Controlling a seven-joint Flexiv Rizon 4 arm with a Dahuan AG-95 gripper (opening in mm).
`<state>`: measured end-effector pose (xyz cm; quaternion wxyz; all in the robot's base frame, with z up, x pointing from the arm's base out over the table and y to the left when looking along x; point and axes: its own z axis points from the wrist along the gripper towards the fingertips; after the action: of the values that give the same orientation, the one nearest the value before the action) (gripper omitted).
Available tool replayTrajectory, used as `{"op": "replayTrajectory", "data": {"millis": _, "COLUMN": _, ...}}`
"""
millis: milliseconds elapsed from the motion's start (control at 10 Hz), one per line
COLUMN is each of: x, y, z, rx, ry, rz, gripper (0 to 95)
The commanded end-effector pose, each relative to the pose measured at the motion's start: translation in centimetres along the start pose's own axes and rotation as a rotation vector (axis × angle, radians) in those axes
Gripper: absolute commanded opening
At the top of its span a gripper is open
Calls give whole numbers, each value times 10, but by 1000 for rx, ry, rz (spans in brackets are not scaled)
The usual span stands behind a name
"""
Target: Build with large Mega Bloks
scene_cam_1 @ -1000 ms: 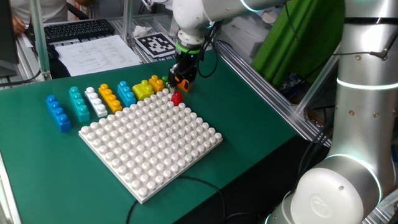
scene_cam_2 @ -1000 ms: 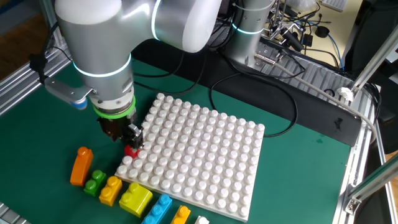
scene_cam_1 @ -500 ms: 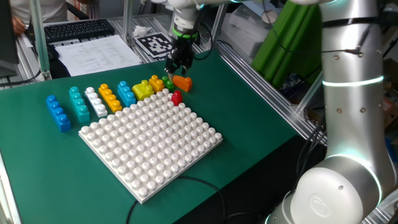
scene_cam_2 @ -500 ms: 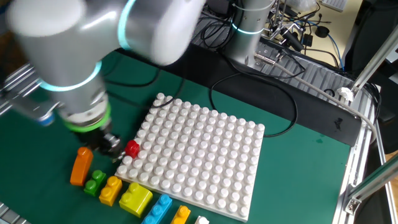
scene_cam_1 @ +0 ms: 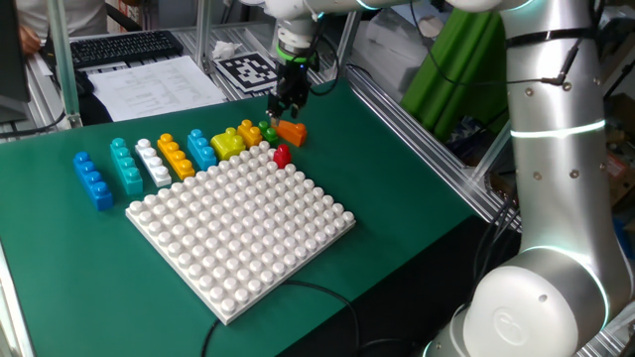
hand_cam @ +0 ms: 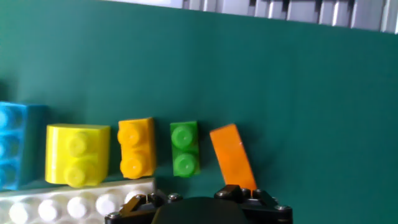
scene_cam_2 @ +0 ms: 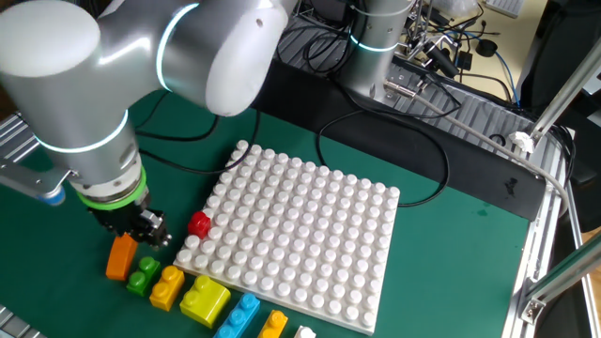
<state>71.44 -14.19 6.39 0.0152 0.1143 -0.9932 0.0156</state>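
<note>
The gripper (scene_cam_1: 289, 107) hangs pointing down over the far end of the brick row, just above the orange brick (scene_cam_1: 291, 130), which lies tilted on the green table (scene_cam_1: 397, 178) beside the green brick (scene_cam_1: 268, 132). The fingers are spread; nothing visibly sits between them. The red brick (scene_cam_2: 199, 223) stands on the baseplate (scene_cam_2: 310, 235) at its side edge, near the corner by the green brick. Yellow, blue, white and teal bricks line the table along the adjoining edge.

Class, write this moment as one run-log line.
pincer: open, empty, above orange block | red block: on baseplate near corner
</note>
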Motion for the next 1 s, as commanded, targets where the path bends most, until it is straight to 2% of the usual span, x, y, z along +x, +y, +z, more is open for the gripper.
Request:
{"op": "replayTrajectory", "data": {"millis": 100, "x": -7, "y": -8, "z": 7, "rx": -11, "ry": 5, "rz": -12, "gripper": 570}}
{"op": "replayTrajectory", "data": {"millis": 600, "x": -9, "y": -13, "z": 29, "rx": -26, "ry": 0, "rz": -14, "gripper": 570}}
{"op": "replayTrajectory", "data": {"millis": 700, "x": -8, "y": -15, "z": 29, "rx": -29, "ry": -3, "rz": -14, "gripper": 760}}
{"op": "replayTrajectory", "data": {"millis": 1000, "x": -5, "y": -21, "z": 32, "rx": -28, "ry": -10, "rz": -14, "gripper": 760}}
